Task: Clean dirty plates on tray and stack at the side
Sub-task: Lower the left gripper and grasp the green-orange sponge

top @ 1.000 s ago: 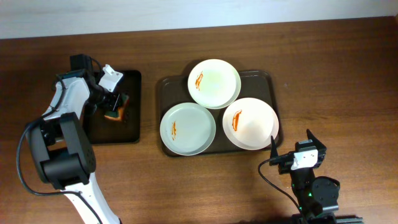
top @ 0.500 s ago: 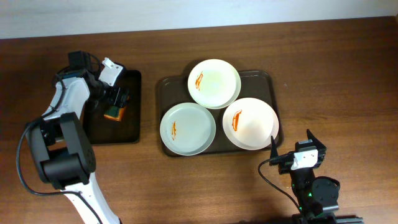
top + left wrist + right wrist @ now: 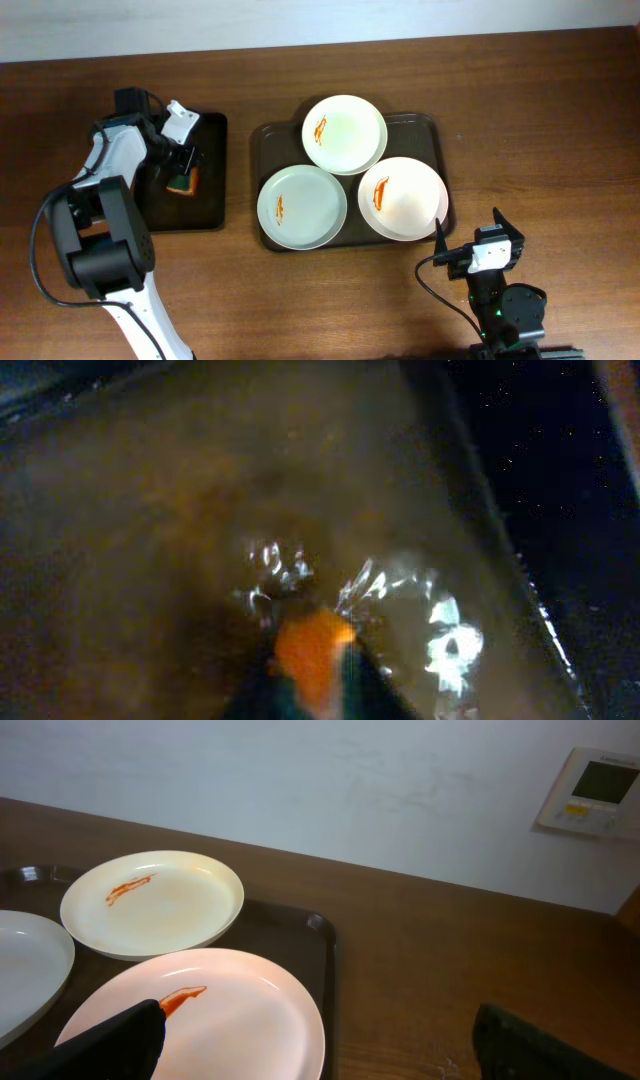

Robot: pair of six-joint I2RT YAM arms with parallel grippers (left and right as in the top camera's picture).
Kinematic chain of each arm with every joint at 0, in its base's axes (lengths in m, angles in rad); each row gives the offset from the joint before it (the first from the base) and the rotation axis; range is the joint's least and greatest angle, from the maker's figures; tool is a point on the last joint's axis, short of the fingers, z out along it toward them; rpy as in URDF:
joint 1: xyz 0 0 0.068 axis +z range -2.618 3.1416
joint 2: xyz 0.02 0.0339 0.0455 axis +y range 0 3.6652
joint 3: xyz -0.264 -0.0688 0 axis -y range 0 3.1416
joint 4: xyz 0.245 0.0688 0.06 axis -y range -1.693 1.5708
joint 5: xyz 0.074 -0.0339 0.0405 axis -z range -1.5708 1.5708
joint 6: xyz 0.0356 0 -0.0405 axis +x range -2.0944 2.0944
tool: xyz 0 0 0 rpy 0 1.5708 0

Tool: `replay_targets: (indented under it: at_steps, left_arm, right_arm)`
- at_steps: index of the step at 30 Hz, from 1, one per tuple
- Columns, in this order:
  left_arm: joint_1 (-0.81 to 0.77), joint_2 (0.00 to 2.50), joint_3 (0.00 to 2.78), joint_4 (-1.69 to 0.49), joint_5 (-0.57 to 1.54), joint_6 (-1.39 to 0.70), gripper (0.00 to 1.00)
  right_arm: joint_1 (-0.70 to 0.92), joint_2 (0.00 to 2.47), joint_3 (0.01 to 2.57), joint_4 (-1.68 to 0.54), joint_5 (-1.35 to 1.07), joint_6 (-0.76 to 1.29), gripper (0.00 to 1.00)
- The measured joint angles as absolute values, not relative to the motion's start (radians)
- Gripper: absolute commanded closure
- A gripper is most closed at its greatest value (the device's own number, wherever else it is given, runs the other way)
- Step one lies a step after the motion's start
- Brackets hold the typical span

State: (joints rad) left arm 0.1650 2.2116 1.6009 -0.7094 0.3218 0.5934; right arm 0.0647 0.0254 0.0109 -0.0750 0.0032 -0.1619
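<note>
Plates (image 3: 302, 207) still smeared; left fingers (image 3: 372, 698) just closed on the sponge (image 3: 312, 652) between them, right fingers (image 3: 110, 1040) wide: wiping may begin.

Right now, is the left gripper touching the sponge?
Touching. The left wrist view shows the orange sponge pinched between the left gripper's two dark fingers, with no gap on either side.
</note>
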Motion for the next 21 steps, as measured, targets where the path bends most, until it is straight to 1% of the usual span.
replay_targets:
  at_steps: [3, 4, 5, 6, 7, 8, 12, 14, 16, 17, 21]
  left_arm:
    - [0.164, 2.213, 1.607, -0.711, 0.295, 0.579, 1.00]
    - [0.164, 2.215, 1.615, -0.717, 0.283, 0.557, 0.96]
    - [0.164, 2.221, 1.631, -0.726, 0.272, 0.527, 0.45]
    - [0.164, 2.229, 1.651, -0.742, 0.261, 0.491, 0.11]
    - [0.164, 2.239, 1.685, -0.762, 0.253, 0.445, 0.02]
    - [0.164, 2.243, 1.716, -0.783, 0.249, 0.411, 0.00]
    - [0.164, 2.243, 1.767, -0.885, 0.245, 0.361, 0.00]
    - [0.164, 2.243, 1.767, -0.941, 0.229, 0.354, 0.08]
    - [0.164, 2.243, 1.767, -0.979, 0.156, 0.347, 0.07]
    - [0.164, 2.243, 1.767, -0.985, 0.123, 0.347, 0.09]
    - [0.164, 2.254, 1.765, -0.987, 0.061, 0.347, 0.20]
  right_arm:
    - [0.065, 0.025, 0.011, -0.075, 0.003, -0.162, 0.02]
    - [0.065, 0.025, 0.011, -0.075, 0.004, -0.162, 0.01]
    - [0.065, 0.025, 0.011, -0.075, 0.003, -0.162, 0.02]
    - [0.065, 0.025, 0.011, -0.075, 0.003, -0.162, 0.01]
    - [0.065, 0.025, 0.011, -0.075, 0.003, -0.162, 0.02]
    - [0.065, 0.025, 0.011, -0.075, 0.004, -0.162, 0.02]
    - [0.065, 0.025, 0.011, -0.075, 0.003, -0.162, 0.02]
    - [0.065, 0.025, 0.011, -0.075, 0.004, -0.162, 0.02]
    - [0.065, 0.025, 0.011, -0.075, 0.004, -0.162, 0.02]
    - [0.065, 0.025, 0.011, -0.075, 0.004, -0.162, 0.02]
    - [0.065, 0.025, 0.011, -0.075, 0.003, -0.162, 0.02]
